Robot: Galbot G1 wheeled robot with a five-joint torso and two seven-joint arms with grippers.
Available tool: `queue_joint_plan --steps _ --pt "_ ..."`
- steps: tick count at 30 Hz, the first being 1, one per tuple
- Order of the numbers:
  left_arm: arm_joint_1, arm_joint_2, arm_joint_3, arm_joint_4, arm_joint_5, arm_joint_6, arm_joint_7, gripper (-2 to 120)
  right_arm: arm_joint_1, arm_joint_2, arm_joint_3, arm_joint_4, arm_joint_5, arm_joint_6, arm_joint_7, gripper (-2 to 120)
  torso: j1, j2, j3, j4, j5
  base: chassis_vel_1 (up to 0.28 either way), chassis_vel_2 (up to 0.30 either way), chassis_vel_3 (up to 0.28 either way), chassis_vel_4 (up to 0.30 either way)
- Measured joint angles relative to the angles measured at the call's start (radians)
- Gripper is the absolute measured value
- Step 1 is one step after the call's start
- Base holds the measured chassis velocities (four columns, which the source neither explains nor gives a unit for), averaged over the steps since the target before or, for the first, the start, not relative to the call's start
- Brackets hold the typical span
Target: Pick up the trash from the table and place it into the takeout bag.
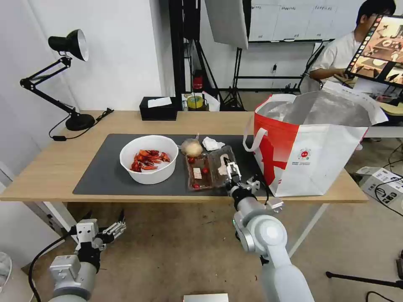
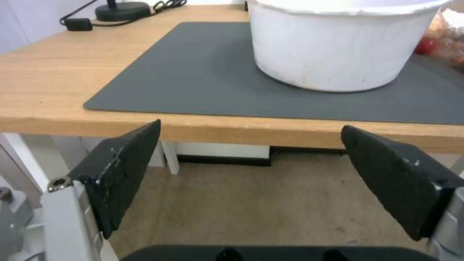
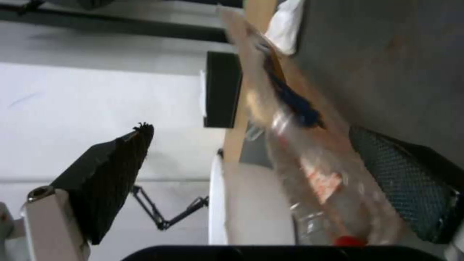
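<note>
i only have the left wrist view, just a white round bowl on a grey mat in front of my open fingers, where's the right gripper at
observer: The right gripper is over the grey mat. It is at the clear plastic hinged tray with cherry tomatoes, to the right of your white round bowl.
operator: has it grabbed it
observer: It is not shut. In the right wrist view its fingers stand apart with the tray's clear plastic between them.
operator: and the bag
observer: The red-and-white takeout bag stands upright at the table's right end, with its mouth open.
</note>
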Motion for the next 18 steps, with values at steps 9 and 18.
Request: queue_joint_plan --steps 9,18 --pt "0.014 -0.002 -0.009 -0.006 0.0 -0.01 0.0 100 0.046 0.001 -0.042 -0.019 -0.019 -0.044 -0.008 100 0.0 0.0 0.0 0.0 0.0 0.0 0.0 0.0 0.0" --pt "0.019 -0.005 -0.012 -0.003 0.001 -0.021 0.0 100 0.059 -0.018 -0.067 -0.044 -0.018 -0.101 0.019 100 0.0 0.0 0.0 0.0 0.0 0.0 0.0 0.0 0.0"
